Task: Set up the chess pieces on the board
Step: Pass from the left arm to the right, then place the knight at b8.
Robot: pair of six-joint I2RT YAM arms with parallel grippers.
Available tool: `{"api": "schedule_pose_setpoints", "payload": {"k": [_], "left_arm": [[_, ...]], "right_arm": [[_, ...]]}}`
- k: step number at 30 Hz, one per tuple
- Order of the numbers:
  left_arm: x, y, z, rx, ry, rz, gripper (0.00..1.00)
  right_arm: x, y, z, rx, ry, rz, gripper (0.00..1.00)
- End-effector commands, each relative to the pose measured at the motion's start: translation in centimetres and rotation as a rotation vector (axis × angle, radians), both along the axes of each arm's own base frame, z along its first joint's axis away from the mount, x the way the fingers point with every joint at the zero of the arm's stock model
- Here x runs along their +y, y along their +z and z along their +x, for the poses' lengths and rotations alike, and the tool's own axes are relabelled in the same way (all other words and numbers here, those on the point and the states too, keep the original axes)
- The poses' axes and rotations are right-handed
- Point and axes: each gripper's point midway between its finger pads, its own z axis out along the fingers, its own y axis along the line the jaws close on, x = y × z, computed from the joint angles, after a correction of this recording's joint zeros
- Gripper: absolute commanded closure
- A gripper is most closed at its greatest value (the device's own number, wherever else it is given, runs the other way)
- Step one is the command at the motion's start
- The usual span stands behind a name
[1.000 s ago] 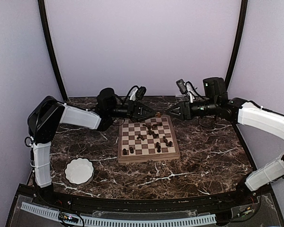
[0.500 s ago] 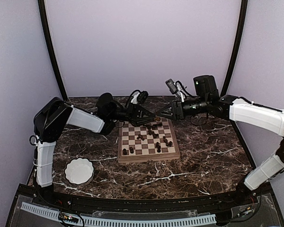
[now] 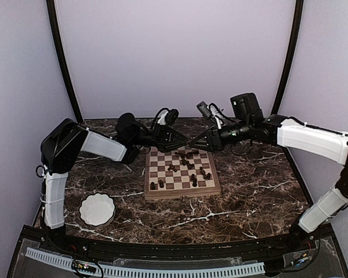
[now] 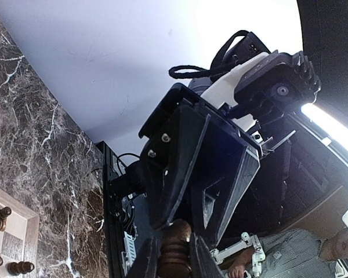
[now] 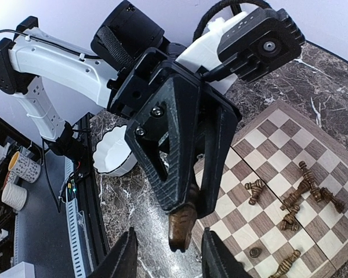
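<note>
Left gripper (image 5: 190, 208) is clenched on a chess piece (image 5: 181, 226), held in the air over the far edge of the board (image 3: 182, 195). Right gripper (image 5: 169, 258) gapes just beside it. The piece looks light, rigid and smooth, likely slippery, so pinch its exposed end squarely.

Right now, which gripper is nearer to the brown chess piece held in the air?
Left. The left gripper is shut on the chess piece; the right gripper is open just in front of it, not gripping.
</note>
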Motion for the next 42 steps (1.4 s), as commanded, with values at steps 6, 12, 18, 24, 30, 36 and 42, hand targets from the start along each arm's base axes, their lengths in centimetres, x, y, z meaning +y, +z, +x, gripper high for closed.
{"api": "schedule_pose_setpoints", "payload": {"k": [6,12,18,24,30,36,42], "left_arm": [[0.5,1.1,0.3,-0.052,-0.001,-0.035,1.00],[0.5,0.6,0.7,-0.033,0.006,-0.016,0.94],[1.8,0.7,3.2,-0.095,0.169,0.057,0.08],[5.7,2.1,7.3,-0.292,0.542,0.276,0.01],[12.5,0.2,10.1,-0.436,0.854,0.737,0.01],[19.2,0.6,11.5,-0.560,1.093,1.033,0.01],[23.6,-1.0,11.3,-0.390,1.297,1.111,0.01]], "right_arm": [[1.7,0.9,0.4,-0.026,0.035,0.018,0.83],[1.3,1.0,1.2,-0.057,-0.005,-0.032,0.95],[-0.9,0.3,2.0,-0.077,-0.083,-0.229,0.97],[-3.3,-3.2,0.6,-0.003,-0.129,-0.510,0.97],[-6.0,-7.6,-0.3,0.091,-0.144,-0.798,0.99],[-6.9,-11.2,-1.8,0.177,-0.129,-0.940,1.00],[-6.1,-13.2,-1.9,0.211,-0.106,-0.993,1.00]]}}
